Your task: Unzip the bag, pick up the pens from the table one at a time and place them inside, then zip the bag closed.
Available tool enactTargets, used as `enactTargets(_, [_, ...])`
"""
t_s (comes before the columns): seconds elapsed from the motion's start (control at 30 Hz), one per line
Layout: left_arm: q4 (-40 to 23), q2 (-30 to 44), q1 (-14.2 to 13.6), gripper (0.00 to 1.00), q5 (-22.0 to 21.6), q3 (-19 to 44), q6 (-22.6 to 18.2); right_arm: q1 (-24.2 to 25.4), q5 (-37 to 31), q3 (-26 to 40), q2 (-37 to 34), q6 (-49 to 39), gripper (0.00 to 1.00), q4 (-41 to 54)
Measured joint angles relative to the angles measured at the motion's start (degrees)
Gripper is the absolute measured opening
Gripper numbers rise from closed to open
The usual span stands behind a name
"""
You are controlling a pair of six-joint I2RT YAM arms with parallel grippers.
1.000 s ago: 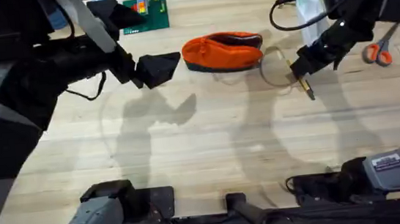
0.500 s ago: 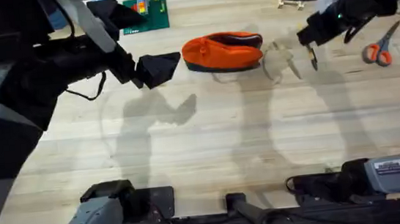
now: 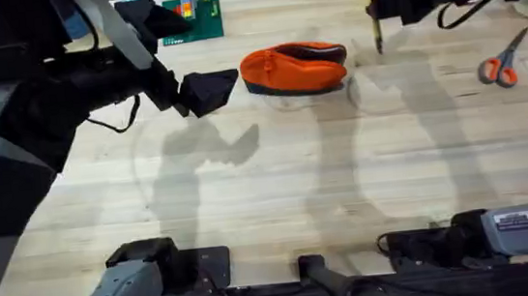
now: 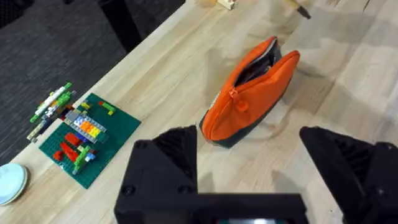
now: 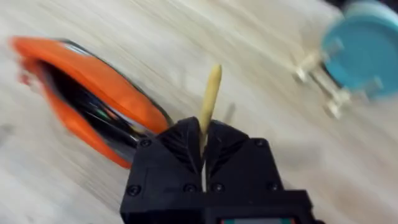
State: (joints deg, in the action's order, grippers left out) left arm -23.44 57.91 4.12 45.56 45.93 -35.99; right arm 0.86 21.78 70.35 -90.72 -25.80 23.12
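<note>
Open soft orange pencil bag (image 3: 293, 68) with a dark bottom strip lies near the far edge of the pale wooden bench (image 3: 277, 186).

The right pincer (image 3: 377, 11) hangs above the bench, just right of the bag, pinching a thin yellow pen (image 5: 209, 101). The left pincer (image 3: 208, 90) is spread wide, just left of the bag. Orange-handled scissors (image 3: 501, 65) lie well to the right. The near bench is bare wood.
</note>
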Motion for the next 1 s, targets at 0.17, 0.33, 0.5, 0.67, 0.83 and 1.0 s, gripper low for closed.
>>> enactTargets(0.17, [0.0, 0.0, 0.0, 0.992, 0.02, 0.0, 0.0, -0.13, 12.92, 0.0, 0.0, -0.63, 0.033, -4.11])
enactTargets(0.33, [0.0, 0.0, 0.0, 0.993, 0.02, 0.0, 0.0, -1.84, 19.54, 0.02, 0.02, -4.07, 0.033, -4.57])
enactTargets(0.5, [0.0, 0.0, 0.0, 0.993, 0.0, 0.0, 0.0, -5.92, 21.64, 0.02, 0.0, -9.76, 0.033, -4.37])
enactTargets(0.67, [0.0, 0.0, 0.0, 0.993, 0.0, 0.0, 0.0, -9.69, 20.01, 0.02, 0.01, -18.93, 0.033, -1.38])
enactTargets(0.83, [0.0, 0.0, 0.0, 0.993, 0.0, 0.0, 0.0, -10.84, 14.94, 0.02, 0.0, -27.46, 0.033, 2.82])
enactTargets(1.0, [0.0, 0.0, 0.0, 0.993, 0.01, 0.0, 0.0, -10.82, 10.93, 0.02, -0.1, -34.31, 0.033, 4.27])
